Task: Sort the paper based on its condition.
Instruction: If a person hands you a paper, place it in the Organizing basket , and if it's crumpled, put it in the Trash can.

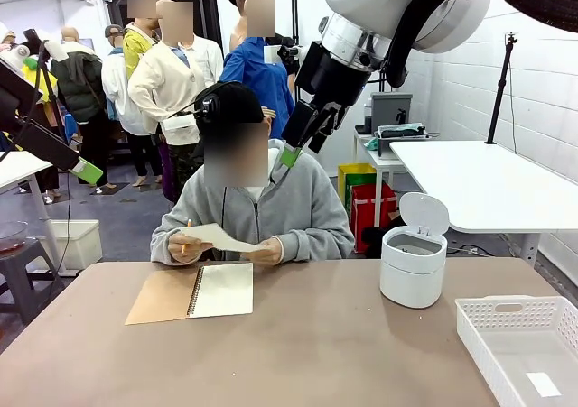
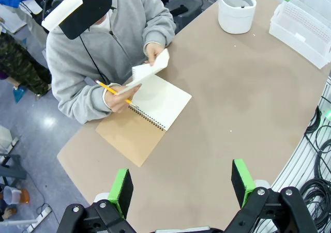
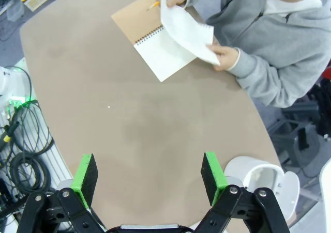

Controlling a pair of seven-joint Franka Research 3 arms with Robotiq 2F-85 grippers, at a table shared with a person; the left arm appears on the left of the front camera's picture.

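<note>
The person across the table holds one smooth white sheet of paper (image 1: 221,237) in both hands, just above an open spiral notebook (image 1: 194,291). The same sheet (image 2: 152,67) (image 3: 183,29) is slightly bent, not crumpled. One of the hands also grips a yellow pencil (image 2: 111,90). My left gripper (image 2: 182,184) hangs open high over the near table edge, far from the sheet. High over the table's other side, my right gripper (image 3: 149,172) is open too, with nothing between its fingers. In the front view its green pad (image 1: 289,157) shows in front of the person.
A white bin (image 1: 414,263) with its lid flipped up stands at the right of the table. A white slotted basket (image 1: 519,344) sits at the near right corner with a small white slip (image 1: 544,384) inside. Several clothed mannequins stand behind the person.
</note>
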